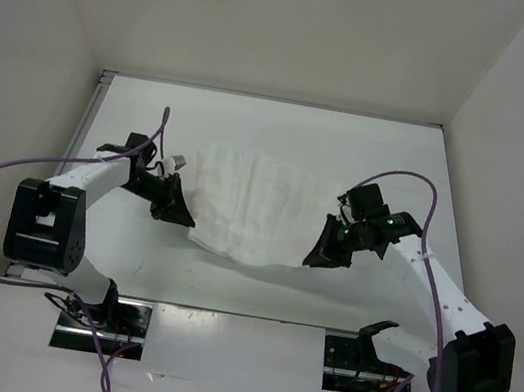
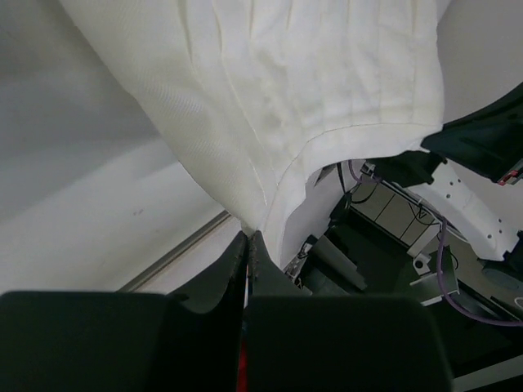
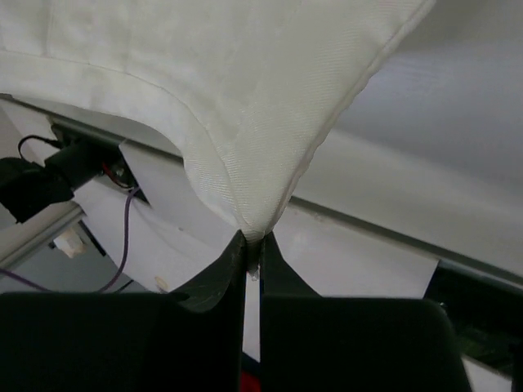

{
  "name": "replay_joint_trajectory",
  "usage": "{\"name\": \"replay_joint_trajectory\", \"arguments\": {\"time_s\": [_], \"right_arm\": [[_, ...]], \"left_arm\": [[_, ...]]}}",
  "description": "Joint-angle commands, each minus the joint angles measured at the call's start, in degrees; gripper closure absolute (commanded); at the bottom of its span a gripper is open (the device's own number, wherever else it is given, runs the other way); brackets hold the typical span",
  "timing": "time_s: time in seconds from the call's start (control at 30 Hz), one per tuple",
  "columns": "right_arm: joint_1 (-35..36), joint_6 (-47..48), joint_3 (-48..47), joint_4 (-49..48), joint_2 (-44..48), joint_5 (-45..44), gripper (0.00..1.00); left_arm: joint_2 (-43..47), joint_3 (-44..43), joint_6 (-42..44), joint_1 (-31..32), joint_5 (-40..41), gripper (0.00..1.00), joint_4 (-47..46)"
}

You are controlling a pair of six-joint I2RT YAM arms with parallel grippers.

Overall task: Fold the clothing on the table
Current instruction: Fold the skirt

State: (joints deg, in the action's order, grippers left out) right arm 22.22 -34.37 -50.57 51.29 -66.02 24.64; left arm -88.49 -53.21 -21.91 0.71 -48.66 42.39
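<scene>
Left gripper (image 2: pixel 248 238) and right gripper (image 3: pixel 252 242) are each pinched tight on a corner of the clothing (image 1: pixel 250 204). It sags stretched between them over the table (image 1: pixel 128 264), probably prepping a fold.

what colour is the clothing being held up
White, with faint crease lines; the clothing shows best in the left wrist view.

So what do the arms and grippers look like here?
The left arm and right arm are alike: white links, chunky black joint housings, a looping purple cable on each. The left gripper and right gripper are black with two tapering fingers. Small green lights show near the right wrist.
</scene>
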Motion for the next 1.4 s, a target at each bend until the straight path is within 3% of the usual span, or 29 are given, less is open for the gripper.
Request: {"name": "replay_joint_trajectory", "arguments": {"time_s": [0.0,0.23,0.33,0.43,0.53,1.03,1.23,1.37], "right_arm": [[1.95,-4.56,-1.11,5.57,2.82,2.69,1.0],[0.47,-3.78,-13.66,9.53,0.63,-5.21,1.0],[-3.4,-2.03,-15.0,8.05,-0.6,-7.85,1.0],[-7.61,0.88,-15.53,4.8,-2.44,-8.64,1.0],[-9.73,2.81,-17.37,2.86,-4.73,-8.65,1.0],[-12.64,5.72,-19.04,-6.64,-12.11,-9.79,1.0],[-12.64,5.72,-20.19,-5.95,-12.73,-9.79,1.0],[-12.64,5.72,-17.92,-2.87,-6.6,-8.57,1.0]], "left_arm": [[4.02,-2.94,1.09,-0.18,-0.3,0.99,6.55],[5.87,-12.96,-4.45,-1.24,3.66,0.99,4.99],[4.21,-14.11,-8.57,-2.29,4.89,0.99,-0.45],[0.44,-12.45,-14.37,-2.29,4.28,0.99,-12.03],[-3.62,-14.02,-17.28,-2.29,2.79,0.99,-16.27],[-10.92,-26.06,-19.22,-2.29,6.92,0.99,-19.28],[-10.49,-26.68,-19.22,-2.29,6.92,0.99,-19.28],[-4.44,-22.12,-18.08,-2.29,6.92,0.99,-17.87]]}}
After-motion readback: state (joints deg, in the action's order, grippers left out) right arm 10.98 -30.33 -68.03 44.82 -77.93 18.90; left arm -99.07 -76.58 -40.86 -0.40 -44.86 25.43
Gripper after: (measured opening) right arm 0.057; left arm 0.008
